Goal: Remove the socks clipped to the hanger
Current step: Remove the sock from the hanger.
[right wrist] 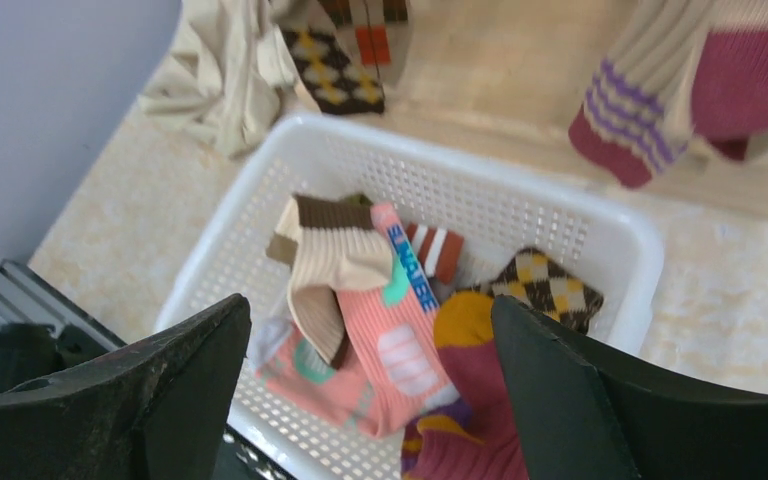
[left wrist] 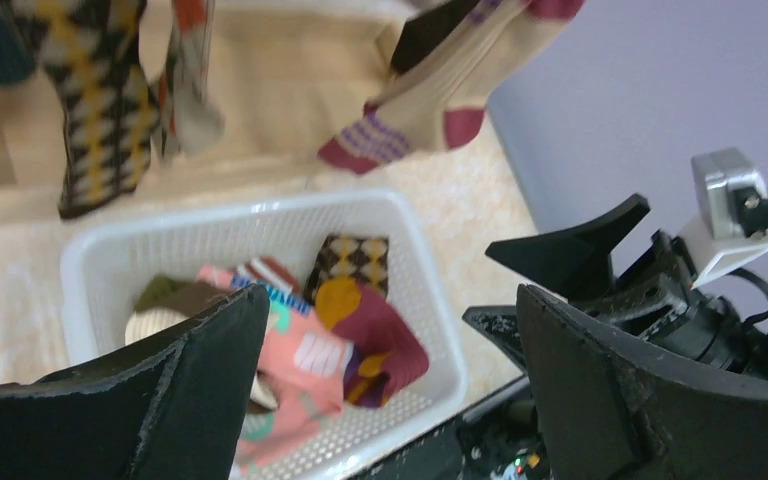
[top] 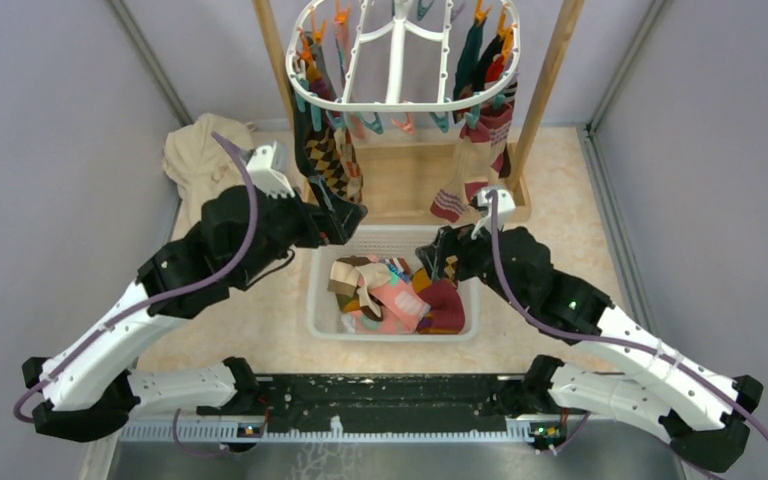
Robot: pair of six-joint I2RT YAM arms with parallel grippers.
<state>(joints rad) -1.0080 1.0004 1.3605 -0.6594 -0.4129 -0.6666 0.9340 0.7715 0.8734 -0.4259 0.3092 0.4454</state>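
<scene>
A pale speckled table (top: 580, 200) fills the middle of the top view, shut in by plain lilac-grey walls (top: 50, 150) at left, right and back. At the upper centre, one white oval hanger (top: 397, 60) hangs inside one wooden frame (top: 550, 70) with two posts. The socks (top: 328, 165) clipped to it hang in two bunches. In the left bunch a dark argyle one hangs lowest. In the right bunch the lowest is cream with purple stripes and a maroon toe. They overlap too much for a sure count. Teal and orange clips (top: 400, 122) dangle along the hanger's near rim between the bunches, and their number cannot be told either. One white mesh basket (top: 315, 300) sits at the centre of the frame, just below the frame's base. It holds at least five more socks: cream with a brown cuff, pink, maroon and yellow, brown argyle, and red-and-white striped. One crumpled beige cloth (top: 195, 150) lies at the upper left, by the left wall. Two arms (top: 140, 310) reach up from the bottom edge. The left hand (left wrist: 390, 300) is spread wide and grasps nothing, at the basket's upper left corner under the argyle sock. The right hand (right wrist: 372, 305) is likewise released and empty, at the basket's upper right corner.
</scene>
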